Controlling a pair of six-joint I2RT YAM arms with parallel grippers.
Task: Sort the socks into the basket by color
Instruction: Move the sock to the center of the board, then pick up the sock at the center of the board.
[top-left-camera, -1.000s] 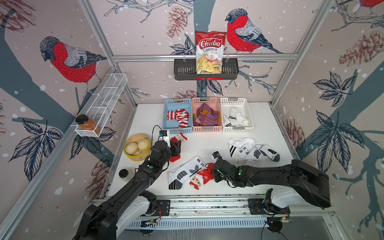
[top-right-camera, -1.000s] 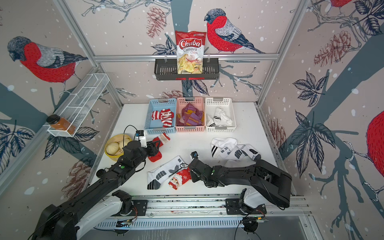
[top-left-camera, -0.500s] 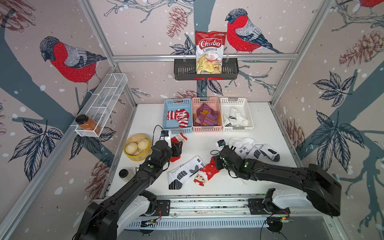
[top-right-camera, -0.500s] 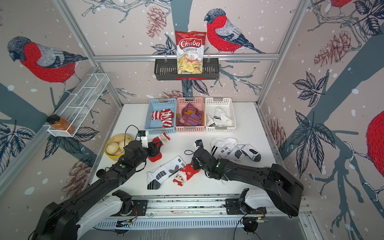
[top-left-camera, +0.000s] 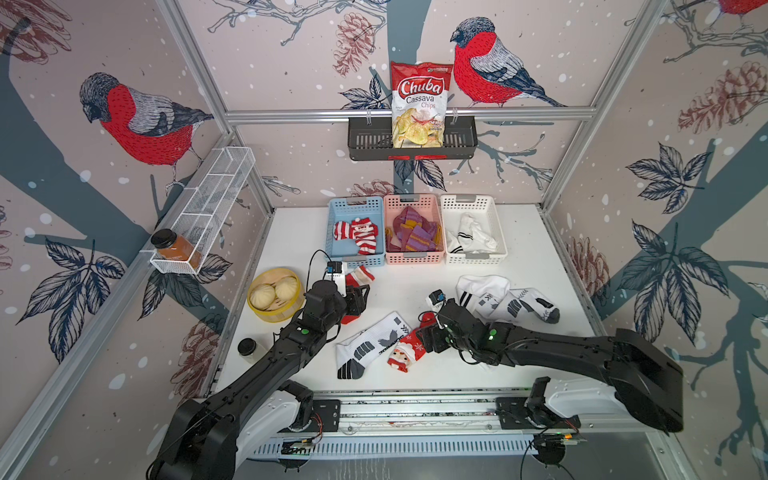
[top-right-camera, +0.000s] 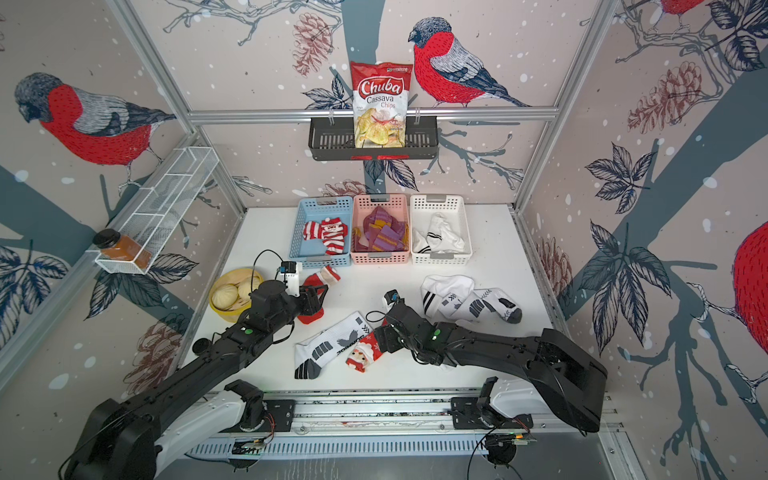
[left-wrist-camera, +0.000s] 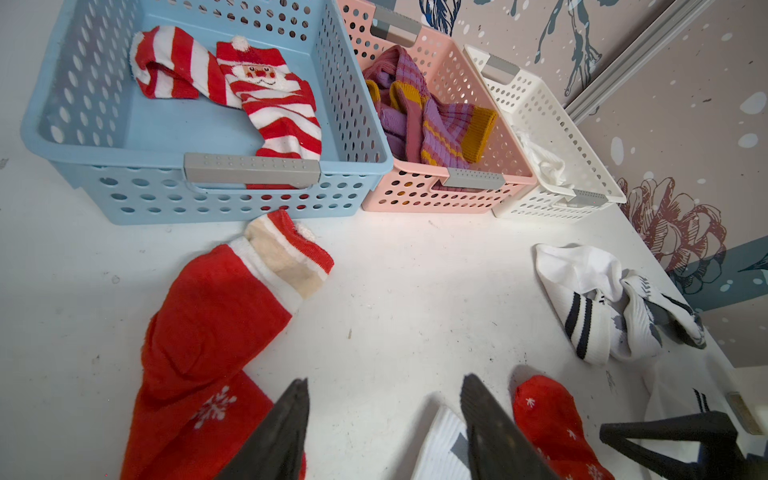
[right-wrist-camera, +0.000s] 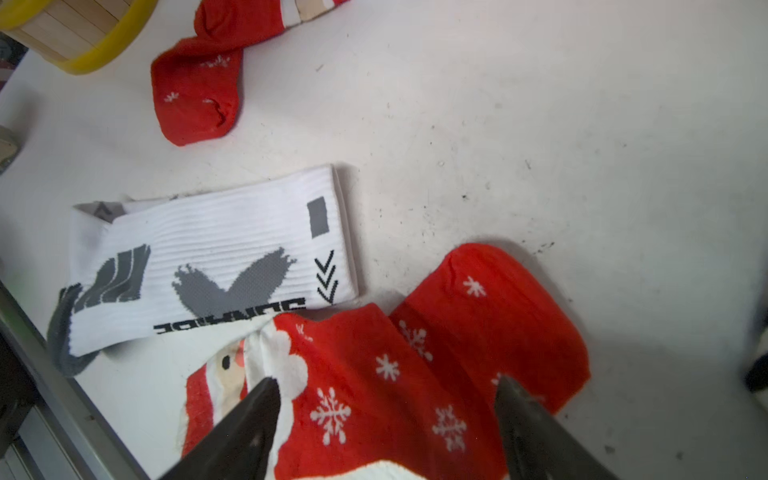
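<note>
My right gripper (right-wrist-camera: 386, 399) is open, its jaws wide apart just above a red Santa sock with snowflakes (right-wrist-camera: 374, 374) that lies on the table near the front (top-left-camera: 405, 351). Beside that sock is a white sock with grey marks (top-left-camera: 368, 347). My left gripper (left-wrist-camera: 384, 399) is also open, over bare table, with a red snowflake sock (left-wrist-camera: 208, 332) close beside one finger. More white socks (top-left-camera: 507, 301) are heaped to the right. At the back, the blue basket (top-left-camera: 355, 203) holds red-and-white striped socks, the pink basket (top-left-camera: 409, 201) purple-and-mustard ones, and the white basket (top-left-camera: 467, 201) white ones.
A yellow steamer with buns (top-left-camera: 274, 295) sits left of my left arm, with a small dark jar (top-left-camera: 248, 347) nearer the front. A wire shelf with a jar (top-left-camera: 174, 249) hangs on the left wall. A black rack with a chips bag (top-left-camera: 417, 104) hangs on the back wall.
My right gripper was shut on the Santa sock and lifted its end slightly. It has now opened and the sock lies flat. The left arm has hardly moved.
</note>
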